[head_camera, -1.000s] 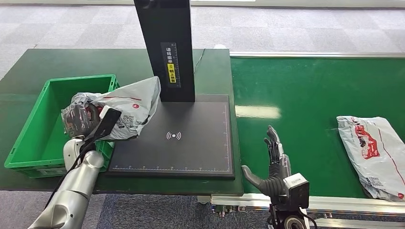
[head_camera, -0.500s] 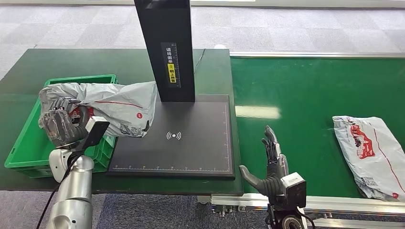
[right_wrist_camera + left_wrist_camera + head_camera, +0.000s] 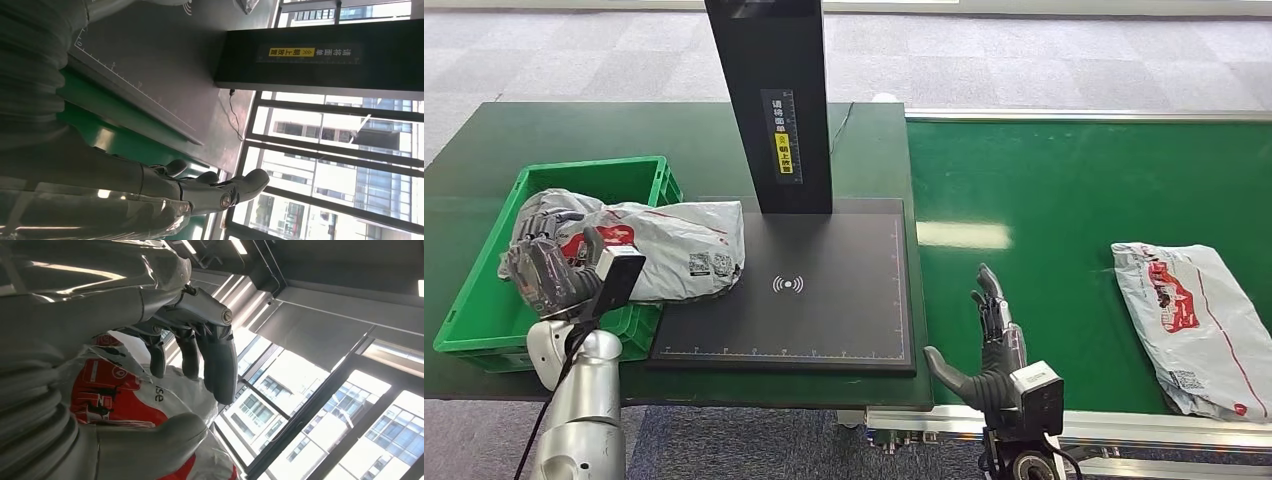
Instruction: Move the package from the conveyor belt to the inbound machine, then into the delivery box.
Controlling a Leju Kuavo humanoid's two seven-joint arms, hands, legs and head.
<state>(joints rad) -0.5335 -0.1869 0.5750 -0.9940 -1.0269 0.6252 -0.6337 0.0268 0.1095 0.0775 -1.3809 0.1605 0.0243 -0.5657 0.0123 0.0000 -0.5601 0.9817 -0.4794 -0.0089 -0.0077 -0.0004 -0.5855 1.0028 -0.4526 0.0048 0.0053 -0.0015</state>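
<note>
Releasing the grey package (image 3: 659,250) over the green delivery box (image 3: 484,290), the left hand (image 3: 549,270) opens; beside the inbound machine (image 3: 824,290), right hand (image 3: 989,345) splayed, empty.

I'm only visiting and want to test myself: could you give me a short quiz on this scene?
1. True or false: the left hand holds a grey package at the green box.
2. What lies on the conveyor belt? A) a second package B) a bottle C) a book
3. Fill in: the right hand holds ____.

Key: 1 false; 2 A, the second package; 3 nothing.
</note>
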